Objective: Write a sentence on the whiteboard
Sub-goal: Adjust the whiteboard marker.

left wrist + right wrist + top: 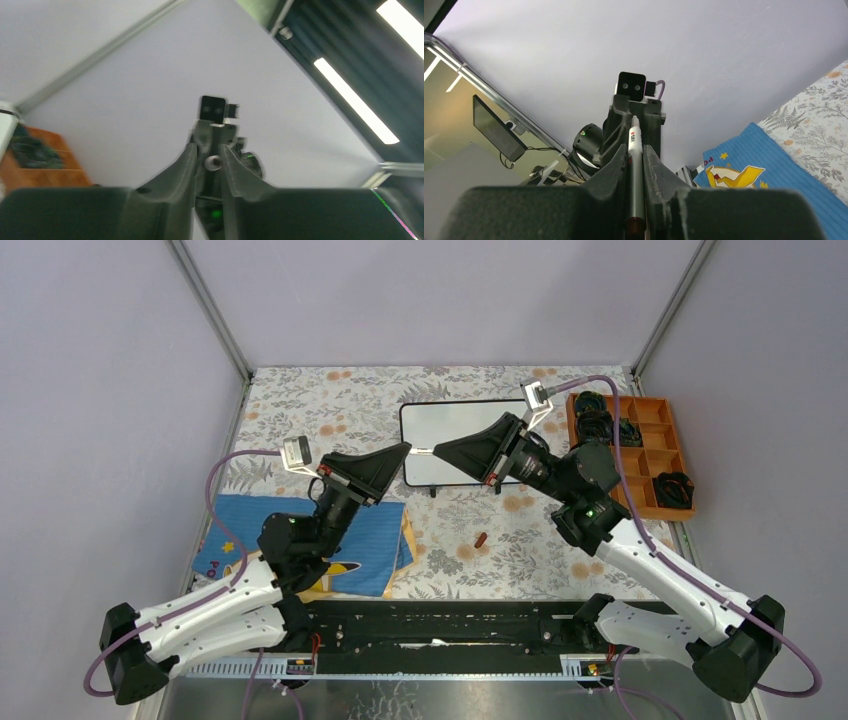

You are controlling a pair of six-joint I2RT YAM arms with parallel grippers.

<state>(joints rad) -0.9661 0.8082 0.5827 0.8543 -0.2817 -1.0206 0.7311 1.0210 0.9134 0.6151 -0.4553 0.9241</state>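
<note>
The whiteboard [455,425] stands at the table's centre back, white with a thin black frame. No sentence shows on the part I can see. My two grippers meet tip to tip above its left end, with a marker [424,450] bridging them. The right gripper [438,451] is shut on the marker's barrel [634,165], white end pointing away. The left gripper [408,448] is opening at the marker's other end, which in the blurred left wrist view is a round end [214,162] between the fingers [187,160].
An orange compartment tray [690,512] with dark items stands at the right edge. A blue cartoon cloth [260,520] lies front left under the left arm. A small red piece [480,539] lies on the floral tablecloth in front of the board.
</note>
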